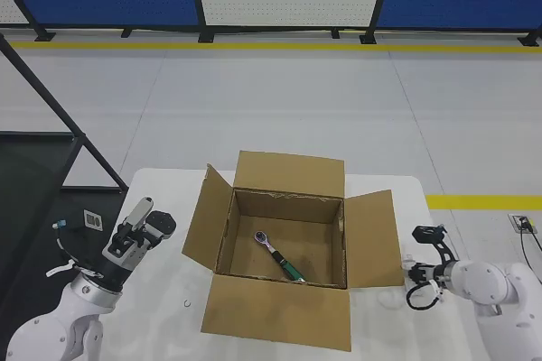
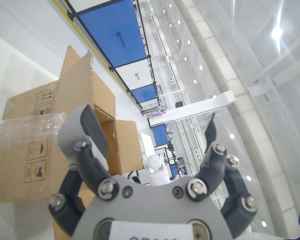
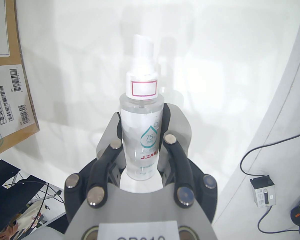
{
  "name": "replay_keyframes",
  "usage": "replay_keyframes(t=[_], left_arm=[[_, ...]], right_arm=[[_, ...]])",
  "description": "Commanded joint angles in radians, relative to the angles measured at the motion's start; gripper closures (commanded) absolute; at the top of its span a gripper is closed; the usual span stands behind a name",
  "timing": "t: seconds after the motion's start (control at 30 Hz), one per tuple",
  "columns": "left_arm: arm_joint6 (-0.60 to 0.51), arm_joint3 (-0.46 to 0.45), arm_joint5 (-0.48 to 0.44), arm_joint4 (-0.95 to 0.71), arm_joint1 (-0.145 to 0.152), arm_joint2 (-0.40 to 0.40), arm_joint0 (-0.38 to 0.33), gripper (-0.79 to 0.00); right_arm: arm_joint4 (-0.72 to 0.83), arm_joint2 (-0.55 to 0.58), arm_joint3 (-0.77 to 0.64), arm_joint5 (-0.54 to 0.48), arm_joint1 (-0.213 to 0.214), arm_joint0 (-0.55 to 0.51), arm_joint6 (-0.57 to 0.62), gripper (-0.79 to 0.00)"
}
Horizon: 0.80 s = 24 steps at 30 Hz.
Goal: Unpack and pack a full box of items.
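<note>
Tabletop (image 1: 379,316), white, carries the open cardboard box (image 1: 275,311) in the middle, with all four flaps folded outward. Inside the box, on its floor, lies one ratchet wrench (image 1: 278,256). Its long axis runs diagonally: the metal head points away from the robot and to its left, and the green handle points toward the robot and its right.

The right gripper (image 3: 142,121) is beside the right flap, over the table, and its fingers are clamped on the body of a clear spray bottle (image 3: 141,106). The long axis of the bottle follows the fingers, and the white nozzle points away from the wrist. Whether the bottle touches the table, I cannot tell.

The left gripper (image 2: 150,126) is near the left flap, with its fingers wide apart and nothing between them.

I judge that this is the unpacking half: the bottle is outside and the wrench is not yet taken. The next move probably calls for placing the bottle on the free table beside the right flap and releasing it. After this, one arm must descend into the box and grasp the wrench across its handle.
</note>
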Motion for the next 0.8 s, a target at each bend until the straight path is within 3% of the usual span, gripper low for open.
replay_keyframes(t=[0.0, 0.1, 0.17, 0.63, 0.77], left_arm=[[0.0, 0.0, 0.0, 0.0, 0.0, 0.0, 0.0, -0.785], [0.0, 0.0, 0.0, 0.0, 0.0, 0.0, 0.0, -0.785], [0.0, 0.0, 0.0, 0.0, 0.0, 0.0, 0.0, -0.785], [0.0, 0.0, 0.0, 0.0, 0.0, 0.0, 0.0, -0.785], [0.0, 0.0, 0.0, 0.0, 0.0, 0.0, 0.0, -0.785]], right_arm=[[0.0, -0.006, 0.006, 0.003, 0.001, 0.004, 0.0, -0.154], [0.003, -0.014, 0.015, 0.004, 0.003, 0.011, 0.003, -0.194], [0.014, -0.014, 0.023, -0.002, 0.004, 0.015, 0.003, -0.283], [0.036, -0.032, 0.048, 0.003, 0.014, 0.026, -0.014, -0.486], [0.042, -0.033, 0.047, 0.005, 0.017, 0.025, -0.017, -0.477]])
